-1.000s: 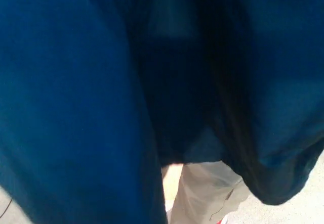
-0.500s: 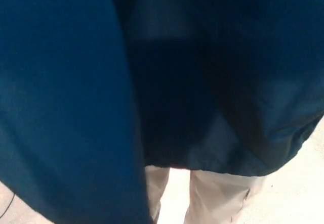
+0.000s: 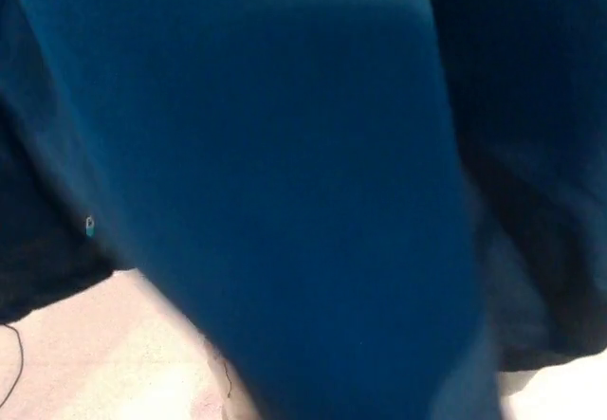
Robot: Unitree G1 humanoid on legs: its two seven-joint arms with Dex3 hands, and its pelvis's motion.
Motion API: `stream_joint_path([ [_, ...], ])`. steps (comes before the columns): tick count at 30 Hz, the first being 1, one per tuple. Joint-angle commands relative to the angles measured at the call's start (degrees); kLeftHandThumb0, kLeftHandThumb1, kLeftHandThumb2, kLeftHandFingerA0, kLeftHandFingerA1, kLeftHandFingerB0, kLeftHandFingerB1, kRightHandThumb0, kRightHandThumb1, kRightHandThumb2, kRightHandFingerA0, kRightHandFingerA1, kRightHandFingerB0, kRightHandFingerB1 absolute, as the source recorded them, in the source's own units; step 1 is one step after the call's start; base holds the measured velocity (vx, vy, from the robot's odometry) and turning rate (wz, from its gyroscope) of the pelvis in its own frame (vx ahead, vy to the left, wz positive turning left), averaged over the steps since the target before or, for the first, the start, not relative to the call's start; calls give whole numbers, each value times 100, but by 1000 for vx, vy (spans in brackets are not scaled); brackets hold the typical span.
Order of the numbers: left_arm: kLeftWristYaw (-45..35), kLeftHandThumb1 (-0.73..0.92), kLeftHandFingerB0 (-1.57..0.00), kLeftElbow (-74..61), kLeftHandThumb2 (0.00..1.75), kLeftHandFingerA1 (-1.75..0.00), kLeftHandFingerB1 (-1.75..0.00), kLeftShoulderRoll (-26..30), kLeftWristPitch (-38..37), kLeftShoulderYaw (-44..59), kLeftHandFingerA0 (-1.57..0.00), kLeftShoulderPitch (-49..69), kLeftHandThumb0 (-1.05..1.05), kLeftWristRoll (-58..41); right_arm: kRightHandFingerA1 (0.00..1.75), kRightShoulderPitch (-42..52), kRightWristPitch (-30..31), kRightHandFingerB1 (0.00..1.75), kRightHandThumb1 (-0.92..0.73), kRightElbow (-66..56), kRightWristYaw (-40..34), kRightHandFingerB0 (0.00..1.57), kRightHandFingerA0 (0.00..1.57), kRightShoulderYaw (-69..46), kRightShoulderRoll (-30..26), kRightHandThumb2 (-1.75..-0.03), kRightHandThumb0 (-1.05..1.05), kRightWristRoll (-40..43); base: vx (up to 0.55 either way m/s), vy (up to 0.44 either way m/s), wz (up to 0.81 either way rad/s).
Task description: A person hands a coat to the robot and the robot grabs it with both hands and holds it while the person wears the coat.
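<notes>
The blue coat fills almost the whole head view, hanging very close in front of the camera. A broad, lighter blue panel of it now runs from the top left down to the bottom centre, where half a second ago that panel hung along the left side only and a darker hollow sat in the middle. The pale trousers of the person, which showed under the hem at the bottom centre a moment ago, are now covered by the cloth. At the lower left a strip of pale floor has come into view, with a thin dark cable lying on it, and a small pale tag or zip pull shows on the coat's left edge. The right side stays dark and folded

This sweep of cloth suggests the coat is being pulled and turned, most likely as the person works into it, so the holding step seems to be under way. Neither robot hand shows anywhere, so whether they are clenched on the coat or released cannot be told from here
</notes>
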Motion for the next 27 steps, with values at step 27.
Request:
stream_joint_path([
  [27, 99, 77, -72, 133, 68, -175, -168, 393, 335, 122, -103, 66, -48, -14, 165, -117, 474, 154, -81, -8, -94, 81, 108, -92, -269, -67, -49, 7, 0, 0, 0],
])
